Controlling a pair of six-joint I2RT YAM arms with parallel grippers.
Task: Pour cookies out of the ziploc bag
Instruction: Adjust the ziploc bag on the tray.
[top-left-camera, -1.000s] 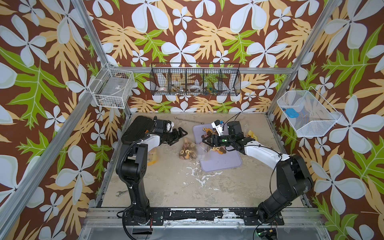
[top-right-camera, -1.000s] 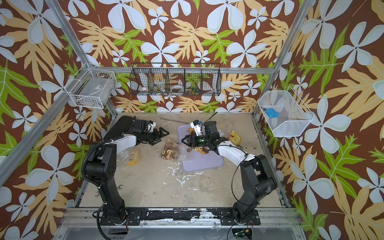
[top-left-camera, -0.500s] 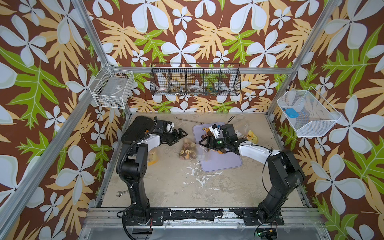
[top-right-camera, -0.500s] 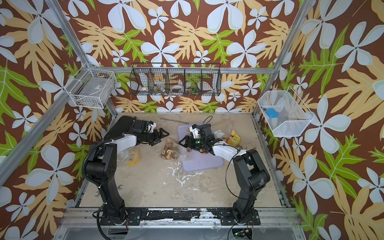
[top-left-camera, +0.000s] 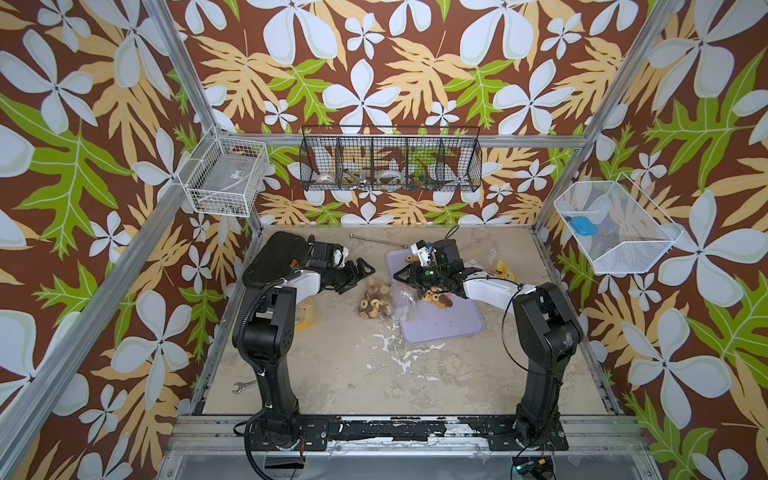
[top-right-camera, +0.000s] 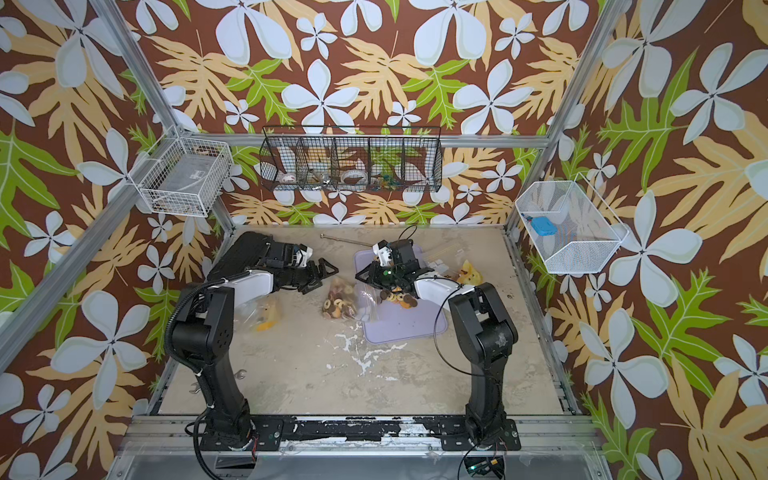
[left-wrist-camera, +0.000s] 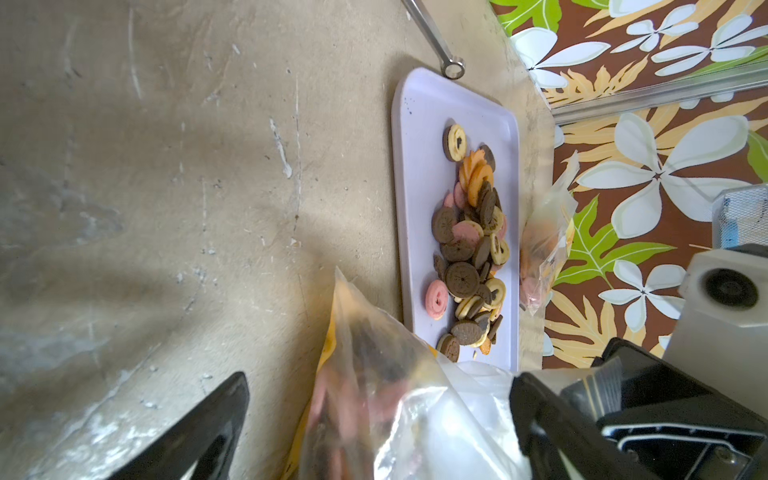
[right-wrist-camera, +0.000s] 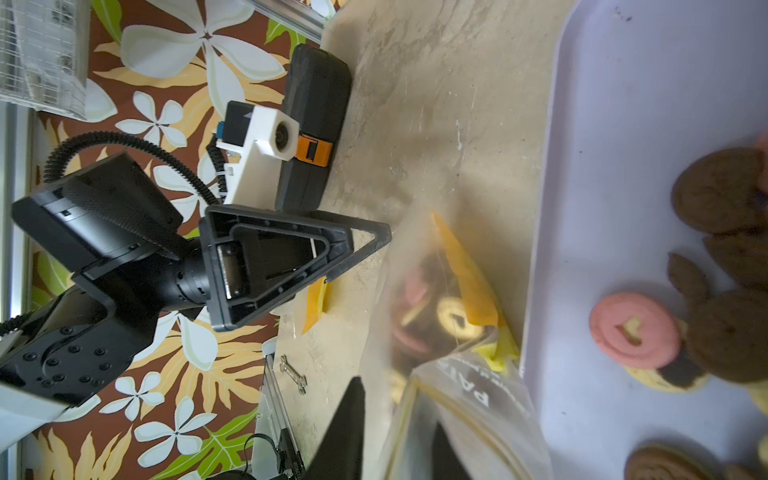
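Lilac plastic, smooth and round-cornered: one tray (top-left-camera: 451, 328) lies right of centre in both top views, with a loose heap of round cookies (top-left-camera: 436, 297) on its far half. One clear bag (top-left-camera: 400, 306) lies across the tray's left edge. More cookies sit in the bag's left end, out on the scuffed sandy table (top-left-camera: 332, 374).

Two black arms reach in. The left gripper (top-left-camera: 360, 277) is spread wide and empty, just beside the bag's left end. The right gripper (top-left-camera: 397, 276) points at the bag's far right corner. Since a second ago the right elbow has swung in toward the middle and that gripper has shifted a little left; the left arm and the bag are as before.

Three wire baskets (top-left-camera: 390, 160) hang on the walls and two metal spanners (top-left-camera: 245, 386) lie on the table.

From the left wrist, both wide-set fingers (left-wrist-camera: 199, 436) flank the crinkled bag (left-wrist-camera: 374, 395). On the tray (left-wrist-camera: 419, 166) the overlapping cookies (left-wrist-camera: 461, 276) are dark brown, pink, orange and pale yellow, some with a centre hole.

From the right wrist, its two fingers (right-wrist-camera: 351, 432) stand close together with the bag's open rim (right-wrist-camera: 457, 395) between them, not yet pinched. One pink ridged cookie (right-wrist-camera: 633, 328) lies on the tray, just beside the dark ones.
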